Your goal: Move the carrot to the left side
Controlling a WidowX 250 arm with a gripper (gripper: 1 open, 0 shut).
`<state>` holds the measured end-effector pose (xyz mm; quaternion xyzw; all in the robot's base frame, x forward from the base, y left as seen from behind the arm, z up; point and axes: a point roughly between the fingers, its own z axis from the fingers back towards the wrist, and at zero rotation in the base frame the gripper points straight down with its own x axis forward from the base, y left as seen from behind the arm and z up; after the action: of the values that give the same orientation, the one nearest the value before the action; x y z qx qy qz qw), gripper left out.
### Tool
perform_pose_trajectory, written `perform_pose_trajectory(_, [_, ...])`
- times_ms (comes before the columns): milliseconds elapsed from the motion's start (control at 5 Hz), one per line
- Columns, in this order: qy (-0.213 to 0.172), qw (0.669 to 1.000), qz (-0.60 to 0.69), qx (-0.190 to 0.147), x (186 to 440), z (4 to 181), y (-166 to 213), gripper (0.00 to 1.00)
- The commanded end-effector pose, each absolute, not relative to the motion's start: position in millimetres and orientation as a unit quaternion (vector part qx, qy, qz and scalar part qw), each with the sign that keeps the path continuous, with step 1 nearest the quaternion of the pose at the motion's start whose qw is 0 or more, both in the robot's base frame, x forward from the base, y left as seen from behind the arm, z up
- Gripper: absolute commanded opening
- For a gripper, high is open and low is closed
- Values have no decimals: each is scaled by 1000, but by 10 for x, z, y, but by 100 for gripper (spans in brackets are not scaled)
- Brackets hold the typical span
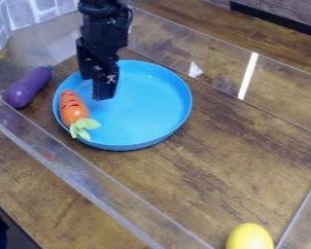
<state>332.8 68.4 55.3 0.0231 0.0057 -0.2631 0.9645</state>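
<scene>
Carrot [74,110]: lying at the left inner edge of the blue plate [165,122], leafy tip toward the viewer; not lifted.
Gripper [104,94]: over the plate just right of the carrot, pointing down, jaws spread wide, holding nothing.
Eggplant [28,85]: on the table left of the plate.
Lemon [249,237]: near corner.
Progress: grasp and move apparently both remain.
Writing: none legible.

Arm [104,15] and lemon [249,237] are cut off by edges.
</scene>
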Motion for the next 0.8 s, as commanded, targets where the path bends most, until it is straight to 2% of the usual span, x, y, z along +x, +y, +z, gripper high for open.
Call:
perform_pose_trajectory(0, [-13, 958, -283, 36, 3423, 609, 720, 100])
perform_pose_trajectory(400, [-9, 947, -318, 43, 3468, 386, 749, 100])
perform_pose_trajectory(600, [-5, 948, -316, 44, 3455, 381, 804, 100])
